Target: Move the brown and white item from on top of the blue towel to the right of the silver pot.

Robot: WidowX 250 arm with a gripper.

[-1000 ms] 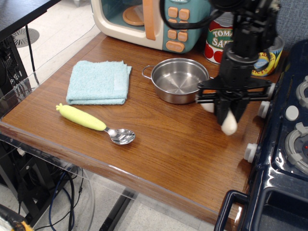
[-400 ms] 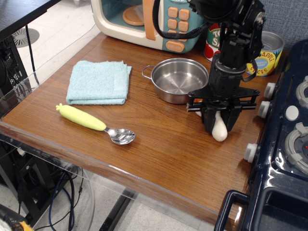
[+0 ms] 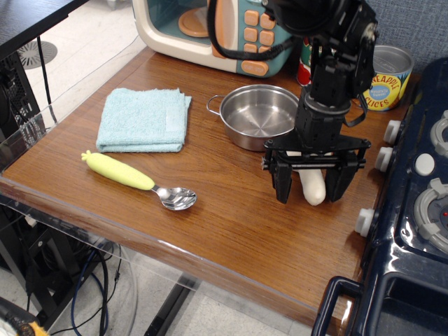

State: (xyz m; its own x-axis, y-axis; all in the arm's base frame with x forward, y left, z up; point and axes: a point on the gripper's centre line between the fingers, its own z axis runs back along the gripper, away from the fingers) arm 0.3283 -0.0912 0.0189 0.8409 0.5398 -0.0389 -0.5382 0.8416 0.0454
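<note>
The plush mushroom [image 3: 313, 187] lies on the wooden table just right and in front of the silver pot [image 3: 259, 116]. Only its cream-white stem shows; its brown cap is hidden behind the gripper body. My gripper [image 3: 311, 189] hangs right over it with its fingers [image 3: 283, 187] spread wide on either side of the stem, open and not gripping. The blue towel [image 3: 143, 119] lies folded at the left of the table with nothing on it.
A spoon with a yellow-green handle [image 3: 133, 178] lies near the front left edge. A toy microwave [image 3: 217, 28] and tin cans [image 3: 383, 82] stand at the back. A dark blue toy stove [image 3: 416, 203] borders the right side.
The gripper moved left and down with the mushroom, then opened its fingers and let it go onto the table beside the pot.
</note>
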